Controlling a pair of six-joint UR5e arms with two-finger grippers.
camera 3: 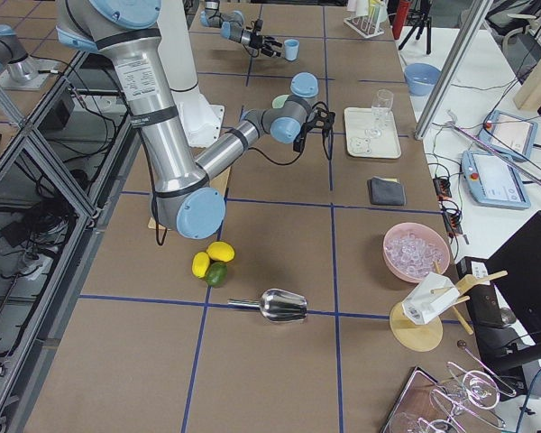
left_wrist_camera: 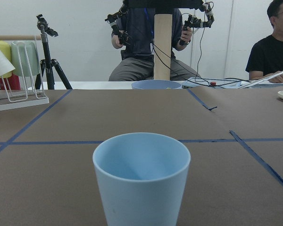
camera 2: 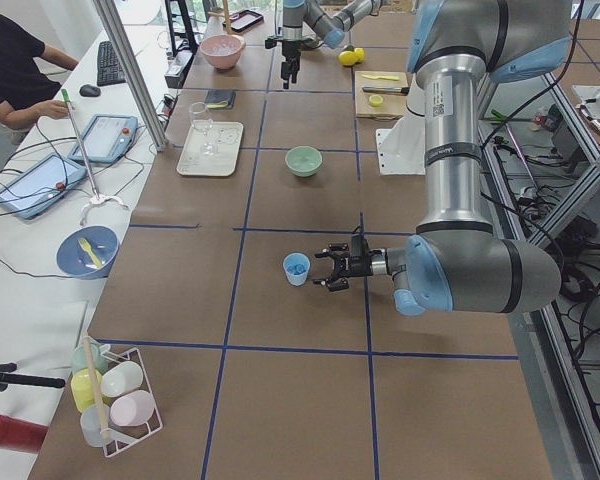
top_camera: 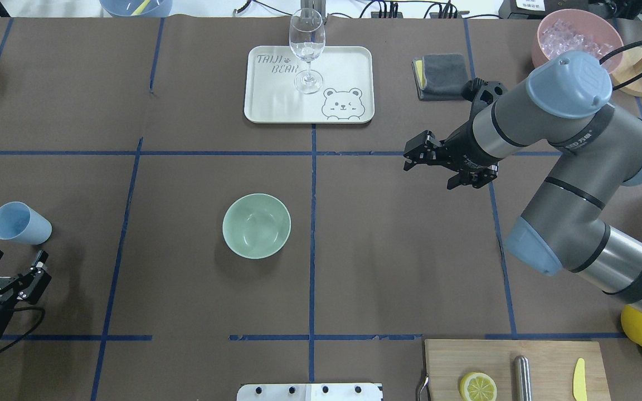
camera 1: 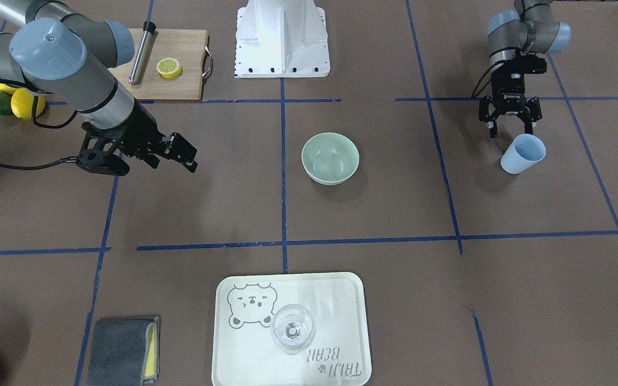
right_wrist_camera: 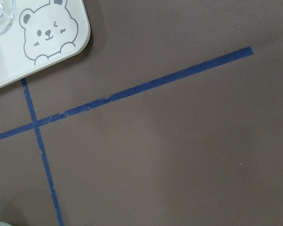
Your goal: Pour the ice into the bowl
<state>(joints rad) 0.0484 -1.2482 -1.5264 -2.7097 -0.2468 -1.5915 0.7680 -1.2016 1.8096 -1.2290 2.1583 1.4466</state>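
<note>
Looking down, you find the bowl (top_camera: 256, 225) empty at the middle of the bench (top_camera: 399, 250). Your left gripper (top_camera: 17, 257) stands spread just beside the blue cup (top_camera: 20, 223), not touching it; what the cup holds you cannot tell. Your right gripper (top_camera: 410, 159) hangs spread, grasping nothing. A pink tub (top_camera: 544, 28) holds clear lumps (top_camera: 569, 39). An empty glass (top_camera: 306, 44) stands on the tray (top_camera: 349, 61).

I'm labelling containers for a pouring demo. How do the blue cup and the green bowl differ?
The blue cup is pale blue, the bowl mint green. The cup is tall and narrow, the bowl wide and low. The cup stands just ahead of the open left gripper; the bowl sits well away from it. Both stand upright, unheld.
</note>
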